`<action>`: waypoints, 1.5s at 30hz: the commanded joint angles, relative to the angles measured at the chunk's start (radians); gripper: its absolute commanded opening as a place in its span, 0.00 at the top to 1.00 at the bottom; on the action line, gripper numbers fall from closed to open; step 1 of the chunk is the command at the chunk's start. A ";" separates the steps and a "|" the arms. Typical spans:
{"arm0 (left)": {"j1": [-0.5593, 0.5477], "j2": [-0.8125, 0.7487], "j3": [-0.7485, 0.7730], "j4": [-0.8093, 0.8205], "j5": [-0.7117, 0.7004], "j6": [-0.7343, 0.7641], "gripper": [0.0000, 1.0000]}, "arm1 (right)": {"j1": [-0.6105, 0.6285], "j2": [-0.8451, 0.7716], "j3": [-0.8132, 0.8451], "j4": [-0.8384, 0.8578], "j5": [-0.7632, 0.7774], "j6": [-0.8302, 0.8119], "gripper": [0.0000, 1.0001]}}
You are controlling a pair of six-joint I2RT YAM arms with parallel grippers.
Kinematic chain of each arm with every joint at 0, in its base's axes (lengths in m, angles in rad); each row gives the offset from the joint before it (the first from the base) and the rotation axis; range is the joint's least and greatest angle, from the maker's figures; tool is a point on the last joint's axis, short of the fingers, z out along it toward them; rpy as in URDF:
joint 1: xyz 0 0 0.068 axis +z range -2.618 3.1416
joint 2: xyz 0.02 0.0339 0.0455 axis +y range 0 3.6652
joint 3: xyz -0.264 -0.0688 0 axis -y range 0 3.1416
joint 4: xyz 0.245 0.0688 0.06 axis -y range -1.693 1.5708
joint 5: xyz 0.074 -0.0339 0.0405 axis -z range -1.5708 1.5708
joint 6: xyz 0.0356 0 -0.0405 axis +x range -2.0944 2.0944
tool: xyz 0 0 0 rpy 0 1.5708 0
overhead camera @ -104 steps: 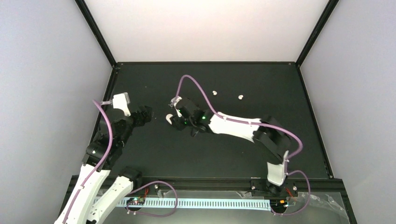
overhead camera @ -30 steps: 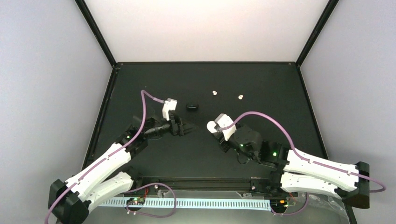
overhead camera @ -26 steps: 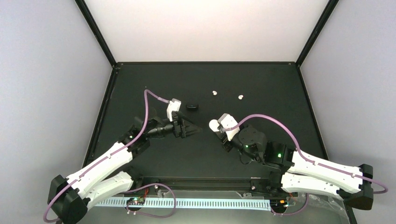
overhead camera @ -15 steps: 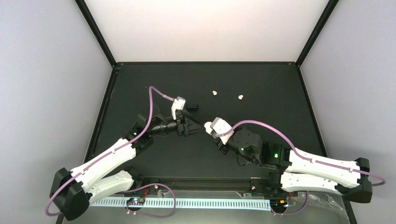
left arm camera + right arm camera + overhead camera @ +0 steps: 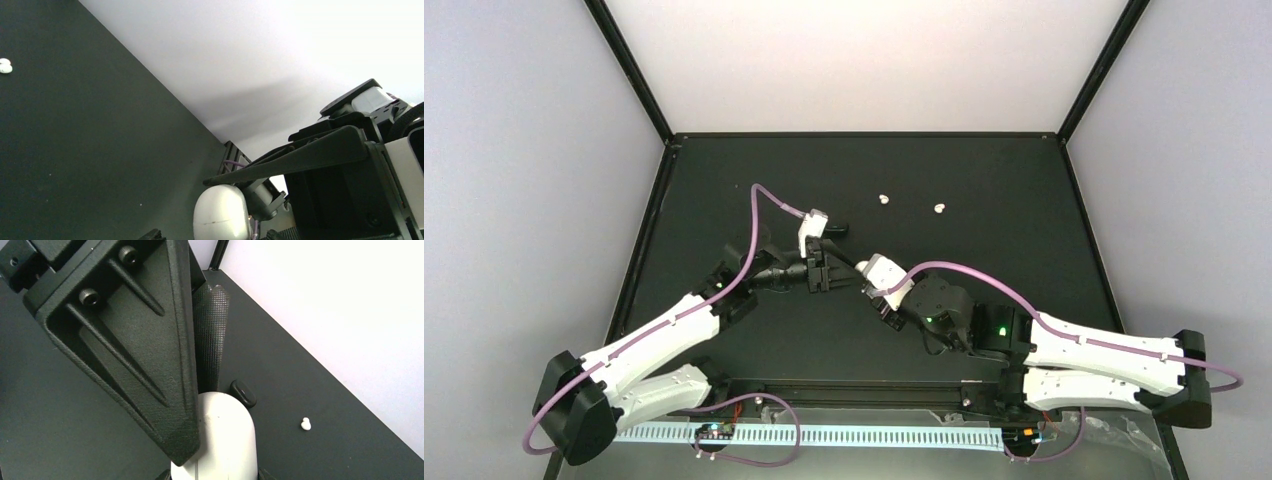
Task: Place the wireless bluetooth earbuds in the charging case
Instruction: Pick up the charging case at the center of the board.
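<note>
The right gripper (image 5: 870, 281) is holding the white case (image 5: 220, 440) above the table (image 5: 724, 180), long axis pointing at the left gripper (image 5: 842, 271), whose half-narrowed fingers (image 5: 135, 340) are straddling its far end; contact unclear. The white earbuds (image 5: 883, 199) are lying well apart, farther back.

Two white earbuds (image 5: 883, 198) (image 5: 938, 208) — one white case (image 5: 220, 440), one black oval (image 5: 243, 392), possibly another case.

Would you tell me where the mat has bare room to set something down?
Far-left corner, left of the black case; right side, beyond the earbuds. Crowded mid-table, where both arms meet at the white case.
</note>
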 commanded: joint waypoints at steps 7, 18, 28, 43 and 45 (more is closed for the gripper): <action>-0.019 0.019 0.038 0.046 0.028 -0.010 0.60 | 0.010 0.021 0.049 0.039 0.019 -0.020 0.63; -0.038 0.037 0.037 0.080 0.053 -0.033 0.69 | 0.010 0.043 0.068 0.059 0.010 -0.038 0.63; -0.046 0.018 0.026 0.092 0.036 -0.032 0.91 | 0.019 0.051 0.084 0.056 -0.026 -0.035 0.61; -0.043 -0.246 0.028 0.044 -0.041 0.262 0.99 | -0.001 -0.150 0.218 -0.063 -0.293 0.101 0.29; -0.043 -0.298 0.027 0.042 -0.019 0.320 0.99 | -0.010 -0.164 0.266 -0.095 -0.405 0.106 0.29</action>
